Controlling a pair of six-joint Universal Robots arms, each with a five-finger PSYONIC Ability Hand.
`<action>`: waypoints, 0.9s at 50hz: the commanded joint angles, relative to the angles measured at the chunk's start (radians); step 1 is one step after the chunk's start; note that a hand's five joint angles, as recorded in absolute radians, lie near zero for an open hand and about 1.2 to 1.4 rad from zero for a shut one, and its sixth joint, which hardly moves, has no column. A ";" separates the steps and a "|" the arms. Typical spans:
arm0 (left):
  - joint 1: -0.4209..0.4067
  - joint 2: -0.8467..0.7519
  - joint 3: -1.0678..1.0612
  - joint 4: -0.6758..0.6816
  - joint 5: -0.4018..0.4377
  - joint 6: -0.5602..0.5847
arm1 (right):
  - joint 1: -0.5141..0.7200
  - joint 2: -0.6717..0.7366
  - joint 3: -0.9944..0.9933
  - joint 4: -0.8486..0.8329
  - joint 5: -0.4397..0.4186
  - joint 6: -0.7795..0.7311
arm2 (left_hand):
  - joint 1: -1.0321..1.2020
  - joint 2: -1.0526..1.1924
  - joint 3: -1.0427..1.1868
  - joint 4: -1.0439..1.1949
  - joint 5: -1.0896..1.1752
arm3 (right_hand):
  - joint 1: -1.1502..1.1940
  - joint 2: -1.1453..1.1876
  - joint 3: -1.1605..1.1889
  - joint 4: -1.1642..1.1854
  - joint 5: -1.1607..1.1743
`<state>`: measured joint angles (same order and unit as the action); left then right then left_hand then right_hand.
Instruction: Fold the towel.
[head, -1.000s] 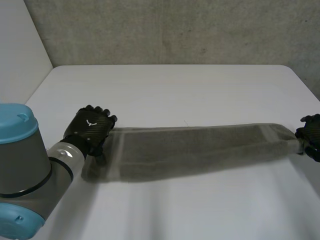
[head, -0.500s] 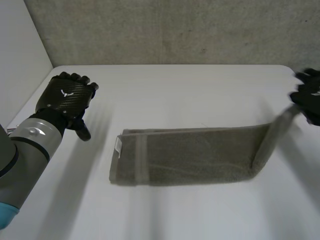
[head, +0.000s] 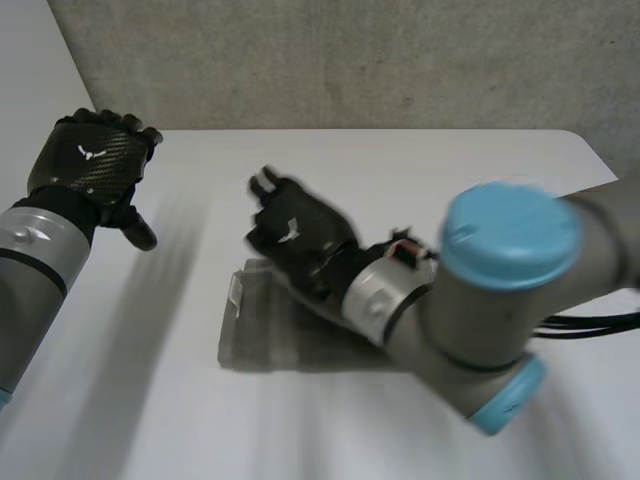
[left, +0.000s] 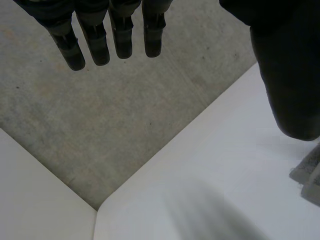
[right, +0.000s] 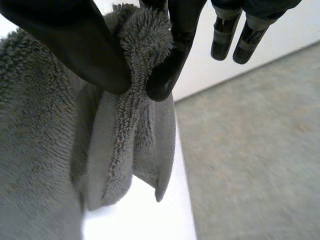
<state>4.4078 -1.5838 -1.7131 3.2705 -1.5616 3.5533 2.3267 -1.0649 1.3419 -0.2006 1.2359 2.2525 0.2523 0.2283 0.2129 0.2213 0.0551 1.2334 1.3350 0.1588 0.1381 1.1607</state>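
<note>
Hovering at about ten o'clock over the white desk (head: 470, 170), the left robot hand (head: 92, 168) is lifted clear of the surface and well apart from the towel (head: 255, 330). Its wrist view shows the fingers (left: 95, 42) straight and side by side, with the thumb off to one side and nothing held between them. A corner of the towel lies on the desk just past that thumb.

Near the desk's centre, a little toward seven o'clock, the grey towel lies on the surface. A small white tag (head: 235, 290) sits at its nine o'clock end. The right robot hand (head: 298, 235) is above that end, at the towel's twelve o'clock edge. Its arm (head: 500, 300) comes in from four o'clock and covers the towel's three o'clock part.

In the right wrist view, a bunched fold of towel is pinched between the thumb and one finger (right: 172, 60). The other fingers are straight and free, and more cloth hangs below the pinch.
</note>
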 joint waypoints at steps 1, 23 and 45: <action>-0.001 0.004 -0.006 0.000 0.001 -0.034 | 0.111 0.149 -0.101 0.001 0.079 0.001 | -0.089 -0.065 -0.038 -0.047 -0.055 | 0.163 0.061 0.016 0.036 0.061; -0.022 -0.012 -0.016 0.014 -0.003 -0.079 | 0.181 0.244 -0.187 0.015 0.244 0.203 | -0.089 -0.065 -0.038 -0.047 -0.055 | -1.233 -1.335 0.016 0.036 -1.161; -0.280 -0.232 0.020 0.014 -0.008 -0.149 | -0.365 -0.224 0.368 0.187 0.040 0.549 | -0.089 -0.065 -0.038 -0.047 -0.055 | -1.233 -1.335 0.016 0.036 -1.161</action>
<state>4.1666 -1.7733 -1.6950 3.2842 -1.5686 3.4006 2.0466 -1.2486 1.5705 0.0173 1.3319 2.8057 0.2522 0.2271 0.2129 0.2213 0.0550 0.1013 0.0833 0.1589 0.1381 0.0588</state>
